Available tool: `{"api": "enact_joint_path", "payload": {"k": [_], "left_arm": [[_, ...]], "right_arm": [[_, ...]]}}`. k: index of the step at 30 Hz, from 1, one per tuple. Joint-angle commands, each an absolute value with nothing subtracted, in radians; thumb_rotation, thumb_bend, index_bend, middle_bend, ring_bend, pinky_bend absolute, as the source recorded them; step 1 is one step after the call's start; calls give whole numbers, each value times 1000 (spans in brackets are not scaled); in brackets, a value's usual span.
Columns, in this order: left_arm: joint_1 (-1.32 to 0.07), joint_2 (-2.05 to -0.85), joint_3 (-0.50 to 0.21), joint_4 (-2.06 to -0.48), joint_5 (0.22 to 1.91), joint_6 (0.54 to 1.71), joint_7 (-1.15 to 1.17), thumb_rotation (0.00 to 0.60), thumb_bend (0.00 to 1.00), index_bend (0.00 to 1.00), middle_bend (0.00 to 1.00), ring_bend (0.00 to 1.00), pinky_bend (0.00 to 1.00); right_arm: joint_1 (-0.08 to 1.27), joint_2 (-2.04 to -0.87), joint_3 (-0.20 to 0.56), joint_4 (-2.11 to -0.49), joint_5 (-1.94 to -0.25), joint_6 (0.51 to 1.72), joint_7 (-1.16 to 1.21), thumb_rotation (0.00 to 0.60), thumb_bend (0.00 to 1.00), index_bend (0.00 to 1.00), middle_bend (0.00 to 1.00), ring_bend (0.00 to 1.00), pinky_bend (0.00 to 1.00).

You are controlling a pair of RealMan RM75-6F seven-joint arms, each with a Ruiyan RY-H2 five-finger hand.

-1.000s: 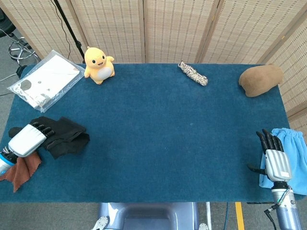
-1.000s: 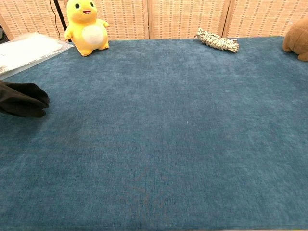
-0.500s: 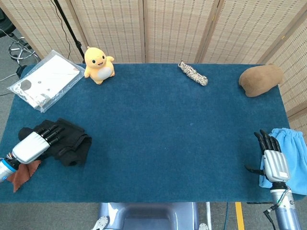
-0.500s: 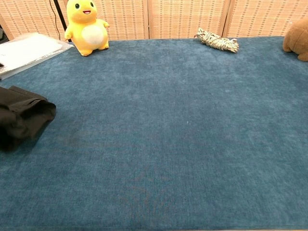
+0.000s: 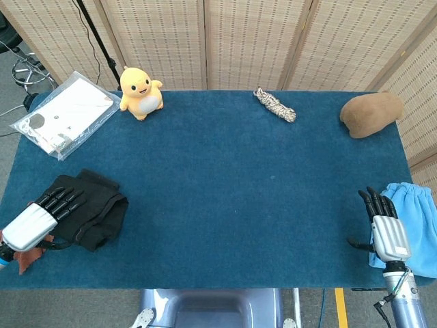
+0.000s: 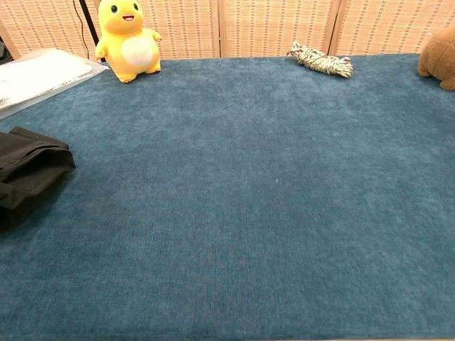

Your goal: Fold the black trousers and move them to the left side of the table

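Folded black trousers [image 5: 92, 208] at the near left of the table [image 5: 239, 191], just right of the left hand [image 5: 37, 219]. Fingers spread over the bundle's left edge, grasping nothing visibly. Right hand [image 5: 386, 229] far off at the near right, released and empty.

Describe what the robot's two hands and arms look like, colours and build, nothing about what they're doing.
Both show in the head view only. The left hand has a silver-white, boxy back and black segmented fingers. The right hand matches: a silver back plate with ridged lines and black fingers. Below it sits a grey-blue cylindrical wrist with thin cables alongside. Little of the left arm shows at the frame edge.
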State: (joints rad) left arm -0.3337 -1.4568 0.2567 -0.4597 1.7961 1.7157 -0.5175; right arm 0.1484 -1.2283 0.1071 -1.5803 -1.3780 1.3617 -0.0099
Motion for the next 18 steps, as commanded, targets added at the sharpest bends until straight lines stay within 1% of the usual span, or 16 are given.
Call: {"api": "enact_joint_path", "payload": {"k": [1, 2, 3, 5, 10, 12, 15, 18], "left_arm": [[-304, -1409, 209, -617, 1746, 1734, -473, 301, 0, 0, 0, 0, 7], [-297, -1393, 195, -679, 1731, 1737, -453, 288, 0, 0, 0, 0, 0], [-294, -1381, 190, -721, 1725, 1736, -436, 287, 0, 0, 0, 0, 0], [-283, -1339, 170, -866, 1698, 1727, -370, 295, 0, 0, 0, 0, 0], [-261, -1252, 138, -1166, 1617, 1659, -238, 368, 0, 0, 0, 0, 0], [-254, -1218, 127, -1272, 1580, 1626, -188, 414, 0, 0, 0, 0, 0], [-243, -1187, 107, -1379, 1532, 1599, -133, 492, 0, 0, 0, 0, 0], [-232, -1168, 83, -1454, 1485, 1582, -97, 522, 0, 0, 0, 0, 0]], "right_arm": [[146, -1218, 105, -1584, -1398, 1382, -29, 600, 0, 0, 0, 0, 0], [145, -1216, 107, -1580, -1408, 1395, -40, 600, 0, 0, 0, 0, 0], [144, -1216, 107, -1578, -1413, 1402, -46, 600, 0, 0, 0, 0, 0], [140, -1216, 109, -1568, -1426, 1428, -77, 600, 0, 0, 0, 0, 0], [134, -1220, 117, -1559, -1433, 1463, -122, 600, 0, 0, 0, 0, 0], [131, -1221, 120, -1559, -1432, 1473, -131, 600, 0, 0, 0, 0, 0], [127, -1222, 126, -1561, -1429, 1486, -139, 600, 0, 0, 0, 0, 0], [126, -1223, 130, -1562, -1432, 1497, -152, 600, 0, 0, 0, 0, 0]]}}
